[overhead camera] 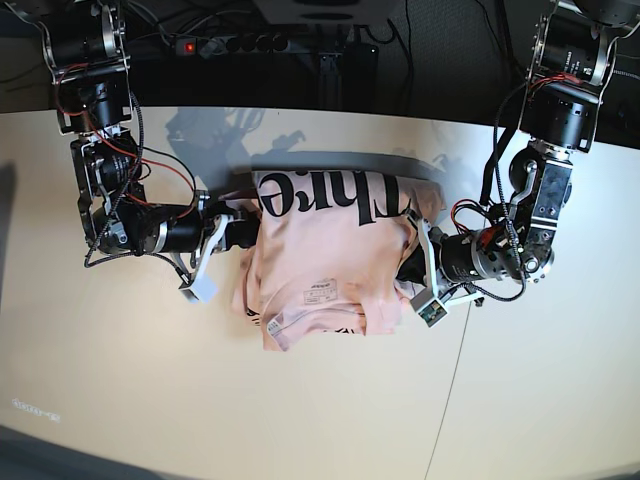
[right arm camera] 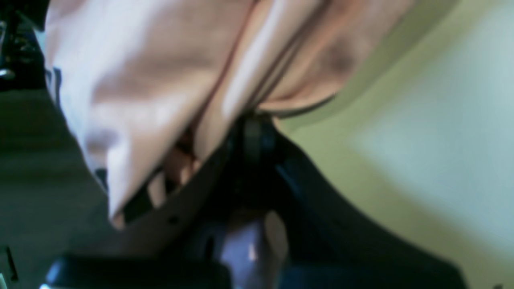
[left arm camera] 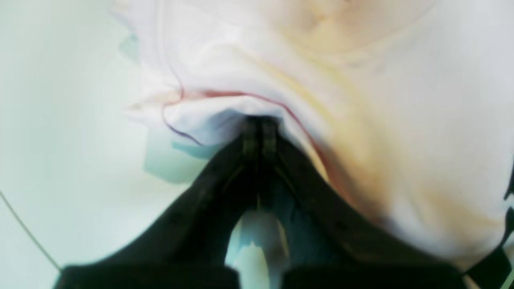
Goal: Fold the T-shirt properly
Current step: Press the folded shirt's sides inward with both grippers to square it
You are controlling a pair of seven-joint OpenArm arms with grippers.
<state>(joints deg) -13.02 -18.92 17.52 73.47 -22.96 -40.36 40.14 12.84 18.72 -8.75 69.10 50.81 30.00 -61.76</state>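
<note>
The pale pink T-shirt [overhead camera: 330,250] lies bunched in the middle of the table, with black lettering [overhead camera: 330,195] along its far edge and a small label [overhead camera: 320,290] facing up. My left gripper [overhead camera: 408,262], on the right of the base view, is shut on the shirt's right edge. The left wrist view shows its fingertips [left arm camera: 259,122] pinching a fold of the cloth [left arm camera: 361,80]. My right gripper [overhead camera: 245,235], on the left of the base view, is shut on the shirt's left edge. The right wrist view shows it [right arm camera: 257,122] gripping the fabric [right arm camera: 140,80], which drapes over it.
The shirt rests on a pale tabletop [overhead camera: 150,380] with a seam [overhead camera: 450,390] running toward the front right. A power strip [overhead camera: 230,45] and cables lie beyond the table's back edge. Both arm bases stand at the far corners.
</note>
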